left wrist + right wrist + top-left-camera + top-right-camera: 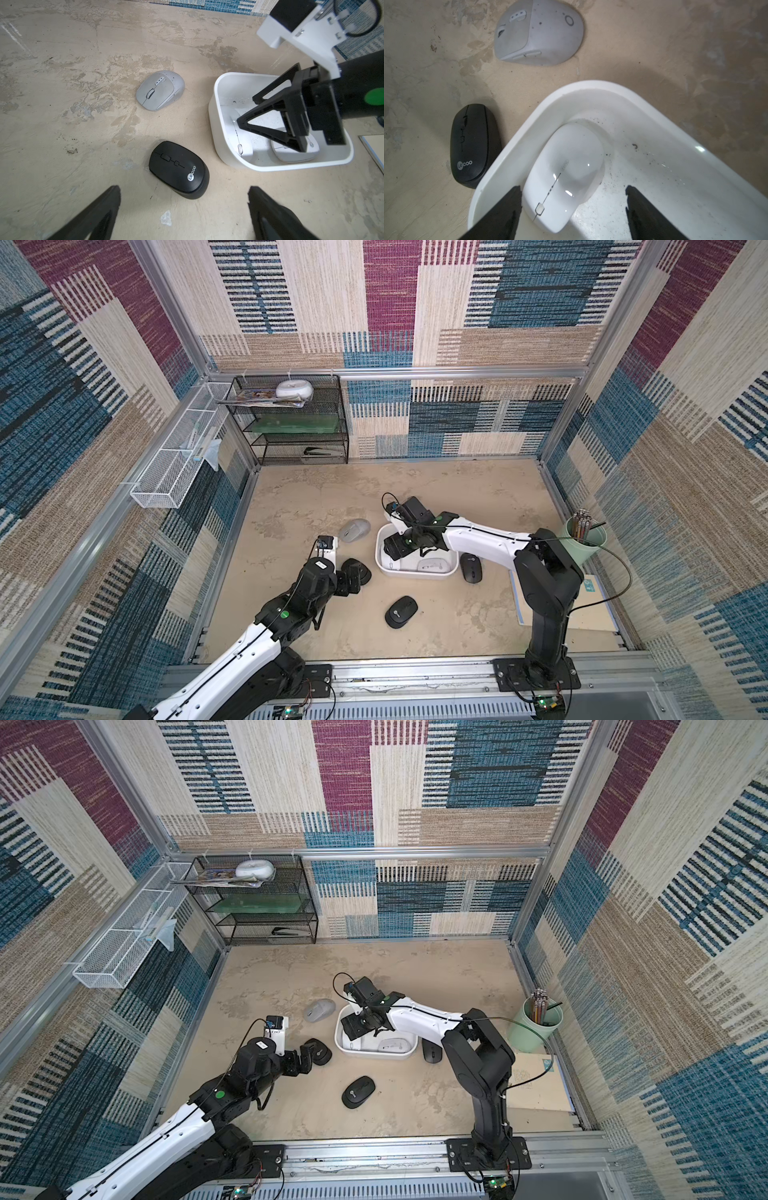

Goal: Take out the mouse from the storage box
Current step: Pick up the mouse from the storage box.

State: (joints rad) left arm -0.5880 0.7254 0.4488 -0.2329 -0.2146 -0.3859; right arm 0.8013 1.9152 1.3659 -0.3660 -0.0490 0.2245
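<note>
mouse (566, 166) lies along storage box (591, 89) wall — wheel toward right pincer (573, 187)

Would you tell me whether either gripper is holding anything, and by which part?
Nothing is held. The right gripper stands open around the white mouse in the storage box, one finger clear of it; the left gripper is open, empty.

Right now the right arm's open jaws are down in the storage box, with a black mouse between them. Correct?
Not quite. The mouse between them is a white mouse, not a black one; the right wrist view shows it. The rest holds: the right arm's jaws stand open, down in the storage box.
</note>
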